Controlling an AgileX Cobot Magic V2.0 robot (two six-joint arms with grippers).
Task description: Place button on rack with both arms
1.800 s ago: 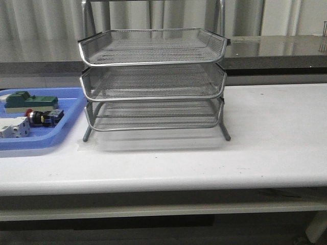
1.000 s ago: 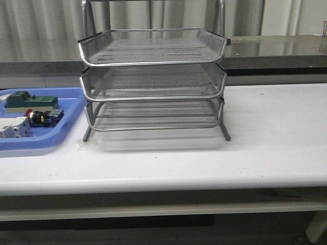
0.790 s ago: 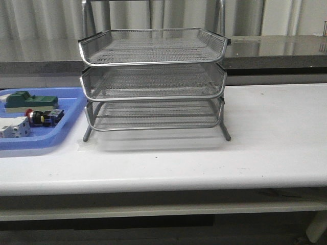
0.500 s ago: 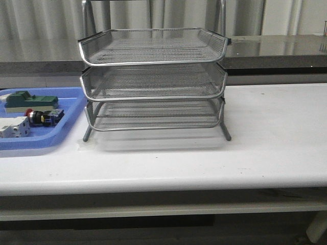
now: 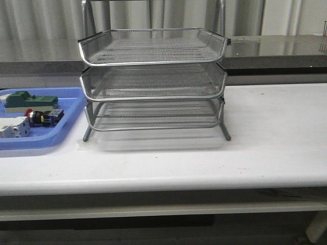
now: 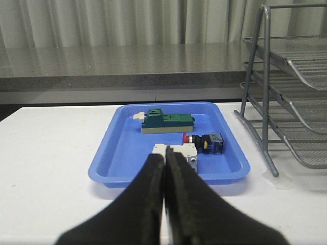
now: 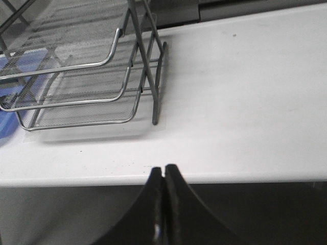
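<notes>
The button (image 5: 43, 117), red head, black body, blue-yellow rear block, lies on its side in the blue tray (image 5: 66, 127) at the left; it also shows in the left wrist view (image 6: 204, 142). The three-tier silver wire rack (image 5: 153, 81) stands mid-table, all tiers bare, and shows in the left wrist view (image 6: 291, 97) and right wrist view (image 7: 87, 71). My left gripper (image 6: 165, 158) is shut and empty, held short of the tray's near rim. My right gripper (image 7: 164, 171) is shut and empty, at the table's front edge. Neither arm shows in the front view.
The blue tray (image 6: 127, 168) also holds a green block (image 6: 166, 121) at its far side and a white breaker-like block (image 6: 186, 153) near its front rim, beside the button. A grey counter (image 5: 276, 48) runs behind the white table (image 5: 265, 132).
</notes>
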